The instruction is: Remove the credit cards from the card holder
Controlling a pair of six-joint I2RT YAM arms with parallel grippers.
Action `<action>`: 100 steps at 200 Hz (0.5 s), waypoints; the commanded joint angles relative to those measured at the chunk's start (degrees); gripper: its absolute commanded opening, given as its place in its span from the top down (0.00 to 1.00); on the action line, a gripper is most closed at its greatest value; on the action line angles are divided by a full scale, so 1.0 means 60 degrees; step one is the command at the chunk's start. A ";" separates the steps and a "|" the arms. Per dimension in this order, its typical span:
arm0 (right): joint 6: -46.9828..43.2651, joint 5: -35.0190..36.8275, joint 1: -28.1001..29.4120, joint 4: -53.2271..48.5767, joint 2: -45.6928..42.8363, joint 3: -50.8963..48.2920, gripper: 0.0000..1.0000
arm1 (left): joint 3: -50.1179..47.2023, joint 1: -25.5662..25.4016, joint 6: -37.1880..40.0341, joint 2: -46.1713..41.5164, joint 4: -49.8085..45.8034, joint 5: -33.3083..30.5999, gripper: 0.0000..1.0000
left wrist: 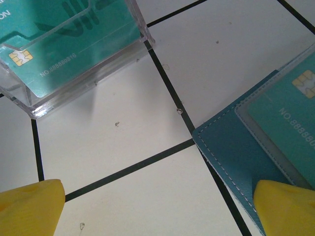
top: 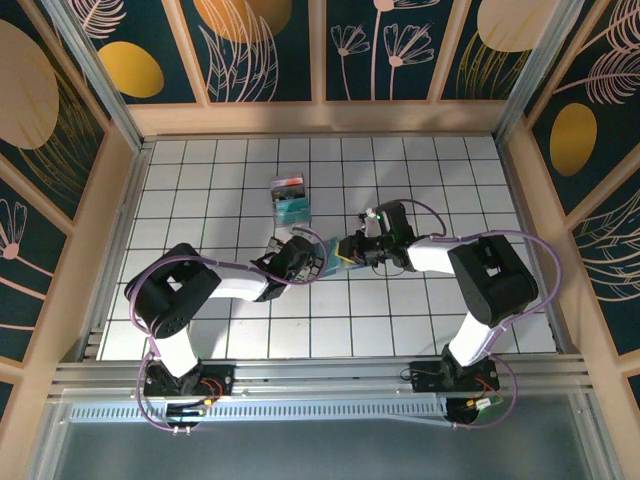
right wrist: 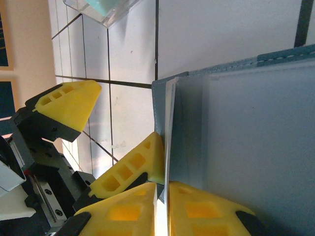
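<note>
Slate-blue card holder (right wrist: 246, 137), right hand (right wrist: 165, 199) closing on its edge, left hand (right wrist: 125, 115) spread alongside

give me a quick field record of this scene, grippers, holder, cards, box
left gripper: open, one fingertip at the card holder's corner
right gripper: nearly shut, closing on the card holder's edge
card holder: slate-blue, between the two grippers
credit card: teal, inside the holder's clear sleeve
clear plastic box: apart from the holder, teal cards inside
</note>
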 commanded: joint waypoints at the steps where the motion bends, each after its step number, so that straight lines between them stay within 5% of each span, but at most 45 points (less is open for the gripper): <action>1: -0.0194 -0.0009 -0.0109 -0.0115 -0.0458 -0.0035 0.88 | 0.0030 -0.0042 0.0072 0.0311 -0.0721 0.0016 0.01; 100: -0.1114 0.1200 -0.0237 -0.1973 -0.0698 0.0432 0.93 | 0.0049 -0.0042 0.0123 0.0259 -0.0739 -0.0088 0.01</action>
